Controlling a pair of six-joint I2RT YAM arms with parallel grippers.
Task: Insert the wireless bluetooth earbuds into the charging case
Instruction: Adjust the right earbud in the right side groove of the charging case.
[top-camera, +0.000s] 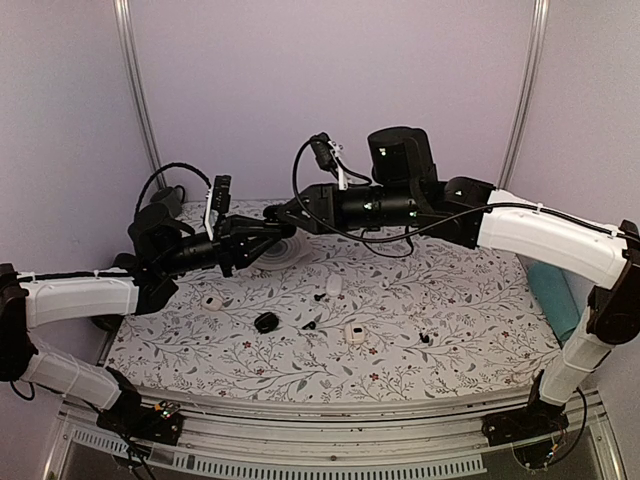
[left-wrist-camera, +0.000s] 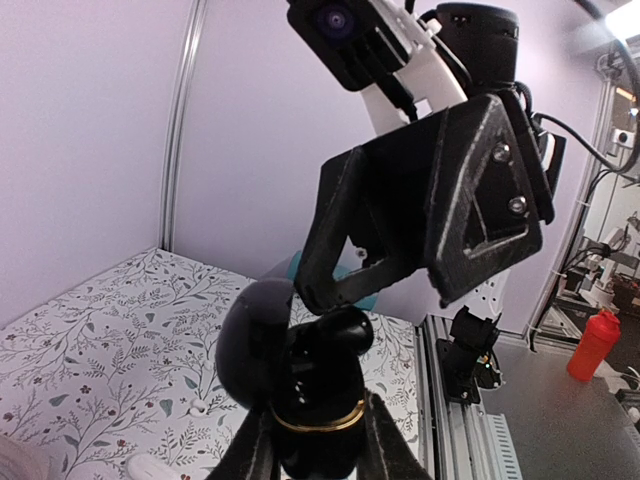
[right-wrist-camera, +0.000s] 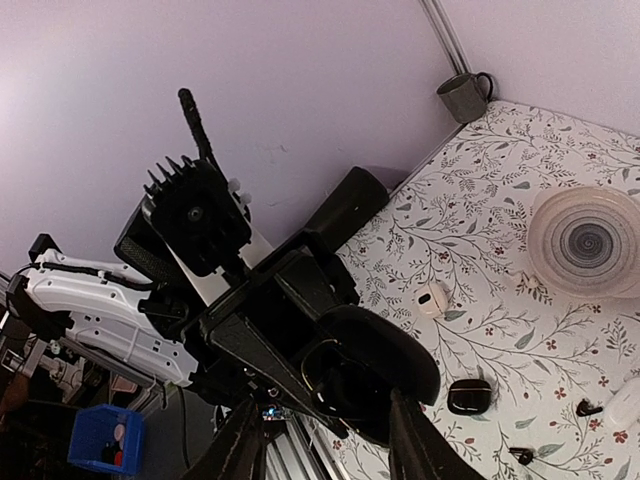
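My left gripper (left-wrist-camera: 318, 442) is shut on a black charging case (left-wrist-camera: 310, 400) with a gold rim, held up in the air with its lid (left-wrist-camera: 250, 335) swung open. A glossy black earbud (left-wrist-camera: 352, 328) sits at the top of the case's well. My right gripper (left-wrist-camera: 380, 290) hangs just above it, jaws apart, and one fingertip (left-wrist-camera: 312, 290) is close to the earbud and lid. In the right wrist view the open case (right-wrist-camera: 370, 385) lies between the spread fingers of the right gripper (right-wrist-camera: 320, 440). Both grippers meet over the back left of the table (top-camera: 275, 225). More earbuds (top-camera: 312, 322) (top-camera: 426, 340) lie on the cloth.
On the floral cloth lie white cases (top-camera: 212, 300) (top-camera: 354, 332) (top-camera: 334, 286) and a closed black case (top-camera: 266, 322). A pale plate (top-camera: 290, 250) sits under the grippers. A mug (right-wrist-camera: 463, 96) stands in the back corner, and a teal object (top-camera: 560, 295) lies at the right edge.
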